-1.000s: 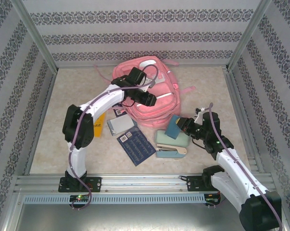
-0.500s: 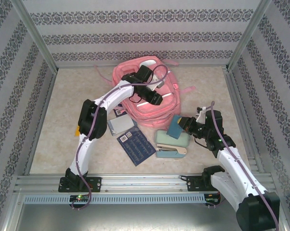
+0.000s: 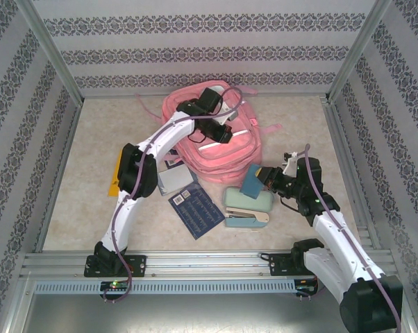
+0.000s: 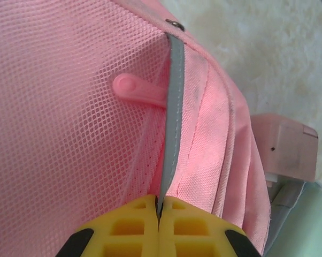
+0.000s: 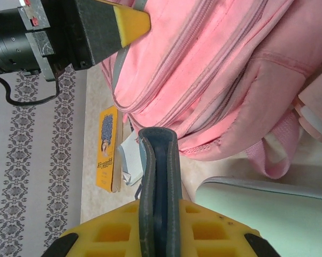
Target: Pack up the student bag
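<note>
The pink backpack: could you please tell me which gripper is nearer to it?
Left. The left gripper, jaws shut, pinches the backpack's grey trim; the right gripper, holding a dark blue item, is off its near right corner, by the mint-green pencil case.

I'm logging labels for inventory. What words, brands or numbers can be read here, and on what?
None can be quoted.
Orange book: cover lettering, too blurred to read.
Dark blue sheet: white label patches, too small to read.
Student bag: no print visible.
Blue case: no print visible.
</note>
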